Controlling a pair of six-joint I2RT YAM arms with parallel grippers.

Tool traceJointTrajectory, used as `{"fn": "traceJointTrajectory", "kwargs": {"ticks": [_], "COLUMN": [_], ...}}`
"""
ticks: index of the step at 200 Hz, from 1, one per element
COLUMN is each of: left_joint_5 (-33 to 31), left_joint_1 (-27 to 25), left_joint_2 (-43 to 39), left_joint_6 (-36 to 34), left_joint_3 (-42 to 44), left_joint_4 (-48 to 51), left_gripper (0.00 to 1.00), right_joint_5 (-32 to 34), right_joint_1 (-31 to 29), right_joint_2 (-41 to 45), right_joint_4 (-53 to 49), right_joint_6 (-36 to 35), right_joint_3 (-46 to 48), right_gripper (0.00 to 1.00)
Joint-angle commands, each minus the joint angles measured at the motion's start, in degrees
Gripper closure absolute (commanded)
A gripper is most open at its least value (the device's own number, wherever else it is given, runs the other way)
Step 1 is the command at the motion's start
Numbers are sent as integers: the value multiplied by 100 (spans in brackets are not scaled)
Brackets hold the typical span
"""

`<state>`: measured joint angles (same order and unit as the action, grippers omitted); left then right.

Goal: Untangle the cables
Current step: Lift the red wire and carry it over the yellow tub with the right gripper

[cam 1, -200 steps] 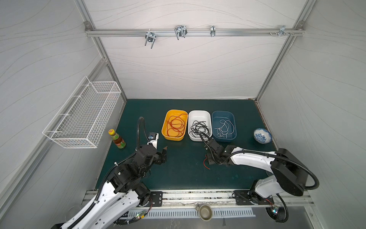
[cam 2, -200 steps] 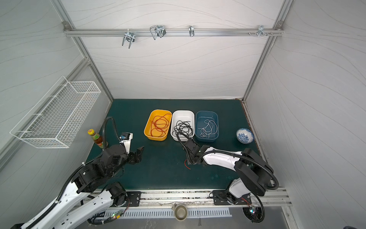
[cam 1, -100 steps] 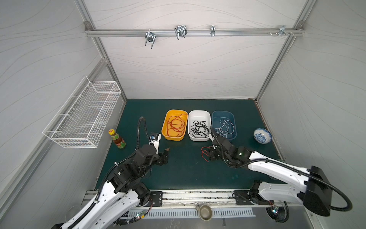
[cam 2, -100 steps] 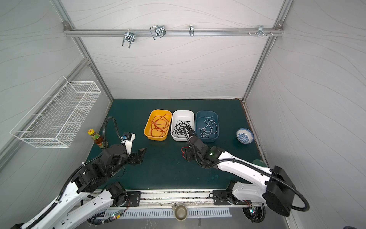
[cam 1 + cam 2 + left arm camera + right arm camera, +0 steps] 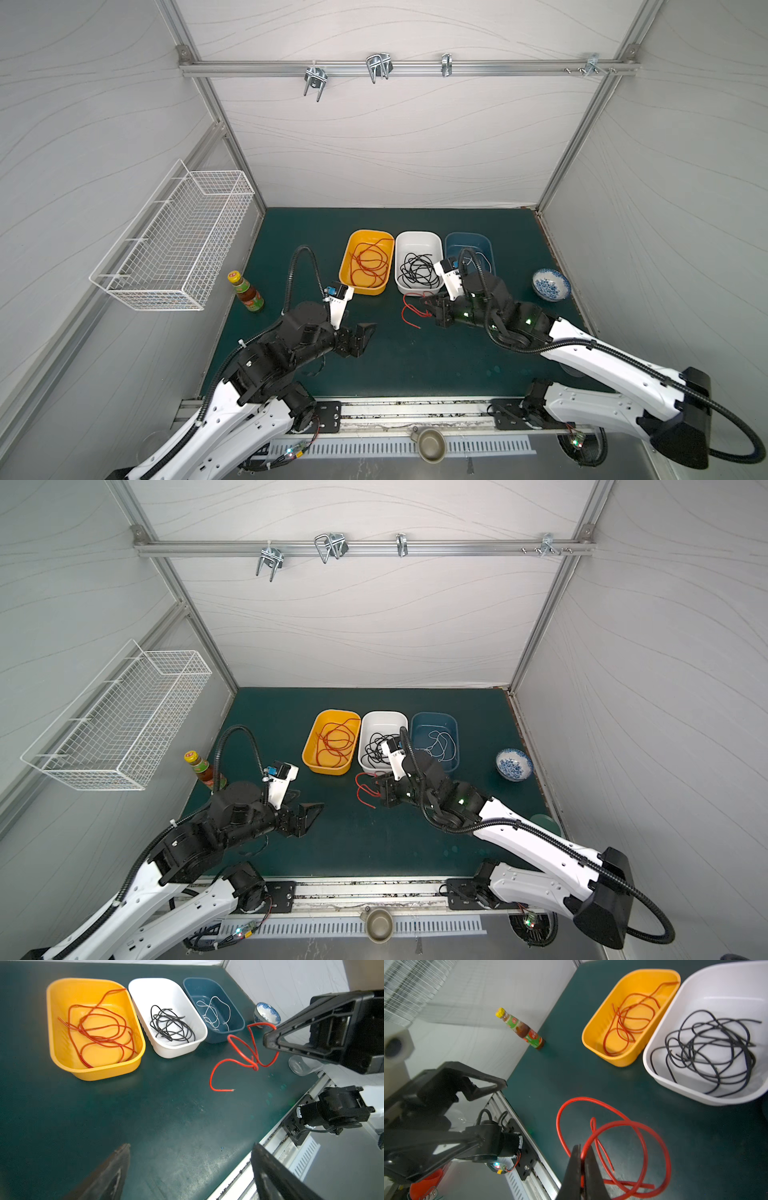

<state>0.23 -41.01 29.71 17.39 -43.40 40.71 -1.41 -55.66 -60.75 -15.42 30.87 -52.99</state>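
Note:
A red cable (image 5: 641, 1132) hangs in loops above the green mat in front of the bins, seen in both top views (image 5: 411, 311) (image 5: 363, 789). My right gripper (image 5: 582, 1148) is shut on one of its loops, raised well above the mat (image 5: 430, 307). Red cables (image 5: 370, 262) lie in the yellow bin (image 5: 368, 289), black cables (image 5: 417, 270) in the white bin (image 5: 417, 239), and a white cable (image 5: 440, 742) in the blue bin (image 5: 434, 717). My left gripper (image 5: 190, 1145) is open and empty above bare mat, to the left of the hanging cable (image 5: 365, 338).
A sauce bottle (image 5: 245, 291) stands at the mat's left edge below a white wire basket (image 5: 174, 245) on the wall. A blue-and-white bowl (image 5: 550, 284) sits at the right. The metal rail (image 5: 395, 409) runs along the front edge.
My right gripper has shut on the red cable and lifted it in front of the white bin. The left gripper has edged right and opened slightly wider.

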Motion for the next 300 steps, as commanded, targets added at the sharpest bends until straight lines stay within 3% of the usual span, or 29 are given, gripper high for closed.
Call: {"fn": "traceJointTrajectory", "kwargs": {"ticks": [1, 78, 146, 300], "left_joint_5": [-724, -1945, -2379, -2230], "left_joint_1": [10, 6, 12, 12], "left_joint_2": [-258, -790, -1080, -862], "left_joint_6": [67, 274, 355, 282], "left_joint_3": [-260, -116, -46, 15], "left_joint_4": [274, 533, 579, 508], "left_gripper": [8, 6, 3, 1], "right_joint_5": [176, -362, -720, -809], "right_joint_1": [-9, 512, 717, 903], "right_joint_2": [-266, -2436, -4568, -6143], "right_joint_4": [-281, -752, -1242, -1260], "right_joint_6": [-242, -488, -535, -853], "right_joint_3": [-586, -3099, -5289, -6420], "right_gripper": [100, 100, 100, 100]}}
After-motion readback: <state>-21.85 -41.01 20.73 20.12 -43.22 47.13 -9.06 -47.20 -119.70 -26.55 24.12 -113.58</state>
